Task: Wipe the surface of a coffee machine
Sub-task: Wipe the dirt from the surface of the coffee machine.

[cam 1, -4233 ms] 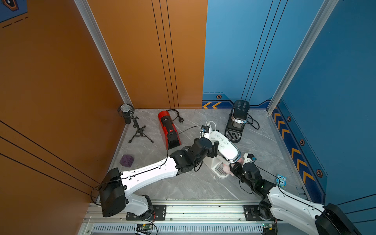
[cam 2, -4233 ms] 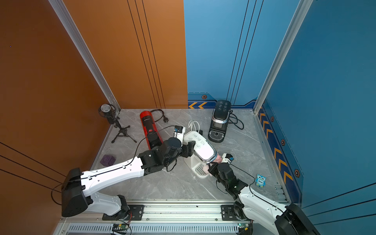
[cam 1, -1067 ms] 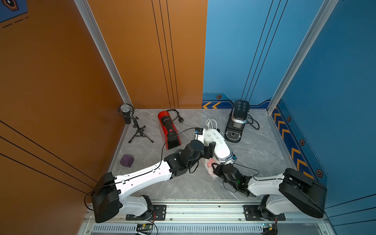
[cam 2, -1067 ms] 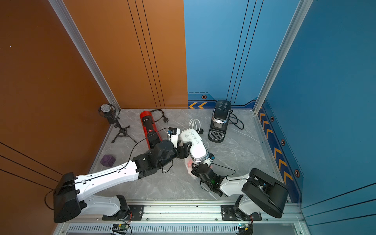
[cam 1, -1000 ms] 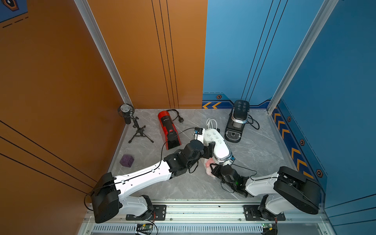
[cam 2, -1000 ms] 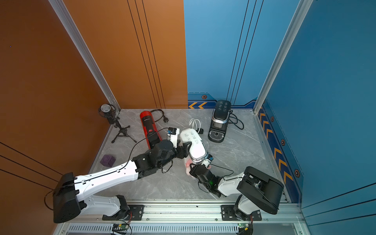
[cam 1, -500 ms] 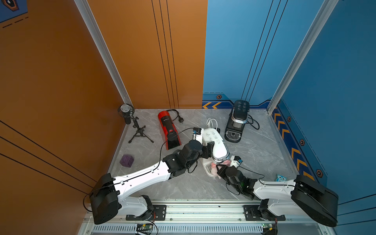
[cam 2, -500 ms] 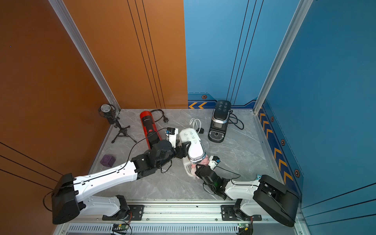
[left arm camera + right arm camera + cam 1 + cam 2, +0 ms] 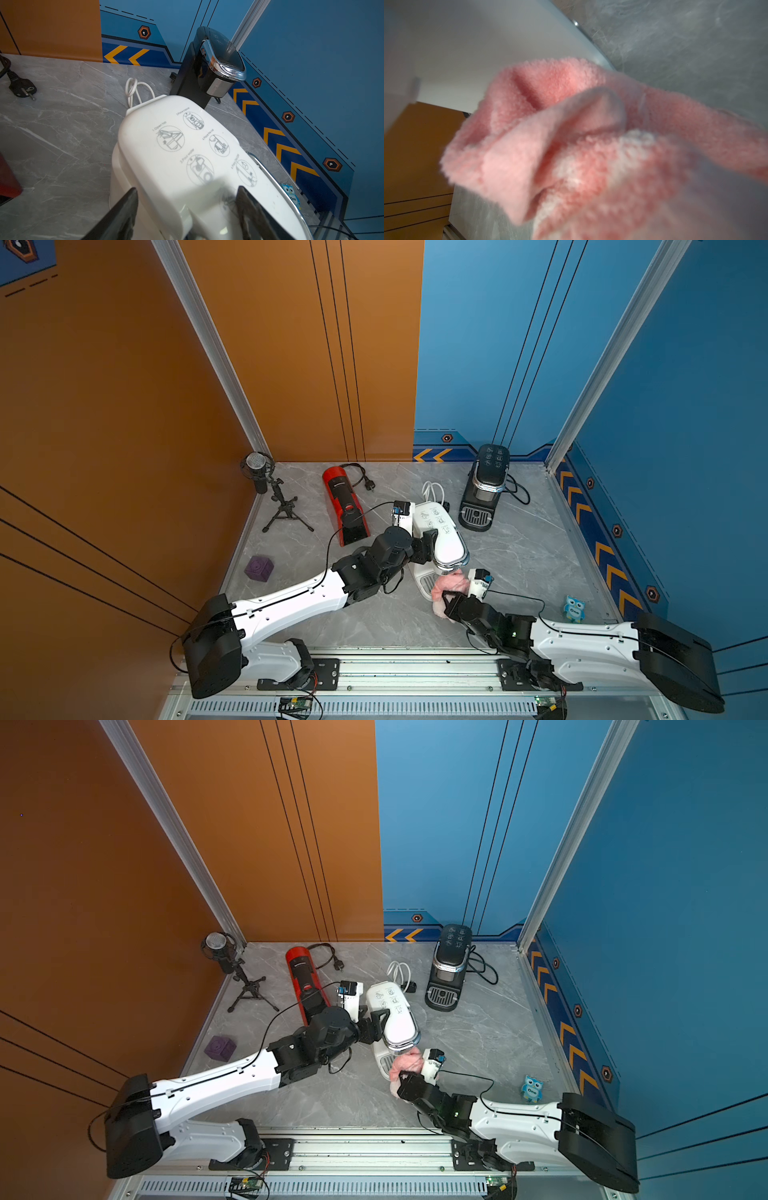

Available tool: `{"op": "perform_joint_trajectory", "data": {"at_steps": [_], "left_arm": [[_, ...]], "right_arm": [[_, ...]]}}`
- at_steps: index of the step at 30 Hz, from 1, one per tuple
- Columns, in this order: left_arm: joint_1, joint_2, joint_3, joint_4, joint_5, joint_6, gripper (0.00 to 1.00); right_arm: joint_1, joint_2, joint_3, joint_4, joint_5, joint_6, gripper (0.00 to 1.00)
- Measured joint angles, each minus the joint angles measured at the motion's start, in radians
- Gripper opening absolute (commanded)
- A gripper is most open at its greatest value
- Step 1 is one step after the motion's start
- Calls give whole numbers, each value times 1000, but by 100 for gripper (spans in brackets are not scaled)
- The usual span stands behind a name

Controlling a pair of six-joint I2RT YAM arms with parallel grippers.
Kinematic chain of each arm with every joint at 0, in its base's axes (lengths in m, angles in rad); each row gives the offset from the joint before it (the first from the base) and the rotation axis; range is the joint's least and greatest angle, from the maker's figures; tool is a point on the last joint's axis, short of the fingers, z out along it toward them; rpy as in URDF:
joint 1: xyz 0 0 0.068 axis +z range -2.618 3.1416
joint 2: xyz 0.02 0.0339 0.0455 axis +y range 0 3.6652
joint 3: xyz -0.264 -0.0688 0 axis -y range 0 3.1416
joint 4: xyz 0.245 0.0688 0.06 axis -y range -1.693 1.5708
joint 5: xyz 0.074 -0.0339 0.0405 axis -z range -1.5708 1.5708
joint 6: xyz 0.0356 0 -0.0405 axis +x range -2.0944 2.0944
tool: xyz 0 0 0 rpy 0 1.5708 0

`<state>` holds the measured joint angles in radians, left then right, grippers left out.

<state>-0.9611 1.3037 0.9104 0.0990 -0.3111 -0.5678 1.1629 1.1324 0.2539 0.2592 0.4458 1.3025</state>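
The left gripper (image 9: 187, 209) is at the left side of the white coffee machine's head, with one dark prong by the flank and the other over the top. Its jaws are set wide. I judge this a bracing hold, so that the machine neither slides nor tips under wiping pressure. The left arm reaches far across the table (image 9: 519, 556), its wrist turned so the gripper meets the machine from the side. Just past that gripper's tips, under the machine's overhanging front, the pink cloth (image 9: 449, 583) is bunched against the lower body. The right gripper (image 9: 448, 605) is pinched on that cloth. Fluffy fabric fills the right wrist view and hides its tips, so where exactly it bites is unclear. The right arm lies stretched almost flat, pushing the cloth ahead of it into the machine.
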Motion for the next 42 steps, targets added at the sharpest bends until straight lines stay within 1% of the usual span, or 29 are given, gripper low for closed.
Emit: {"op": "perform_joint_trajectory", "data": {"at_steps": [6,10,13,17,19,23,25,28,33,36,38,40,42], "left_arm": [[-2,7,0,14,1,-3,74],[-2,7,0,14,1,-6,74],[-2,6,0,14,1,-6,74],[-2,6,0,14,1,-6,74],[-2,5,0,14,1,-6,74],[-2,1,-1,15,1,-6,74],[-2,1,-1,15,1,-6,74],[-2,0,-3,18,1,-6,74],[-2,-2,-6,21,1,-6,73],[-2,-2,-6,22,1,-6,73],[-2,-2,-6,22,1,-6,73],[-2,-2,-6,22,1,-7,73],[-3,-2,-6,21,1,-10,73]], "right_arm": [[38,256,101,159,48,5,0],[74,326,135,192,84,31,0],[116,330,142,150,123,71,0],[163,315,164,22,162,164,0],[179,278,155,-56,162,216,0],[180,134,86,-227,176,311,0],[150,46,35,-302,189,338,0],[46,-82,-27,-365,192,326,0],[-251,-253,-88,-381,108,129,0],[-335,-275,-91,-356,39,15,0],[-357,-262,-91,-317,-6,-39,0],[-368,-224,-90,-261,-48,-81,0],[-379,-156,-74,-203,-84,-124,0]]}}
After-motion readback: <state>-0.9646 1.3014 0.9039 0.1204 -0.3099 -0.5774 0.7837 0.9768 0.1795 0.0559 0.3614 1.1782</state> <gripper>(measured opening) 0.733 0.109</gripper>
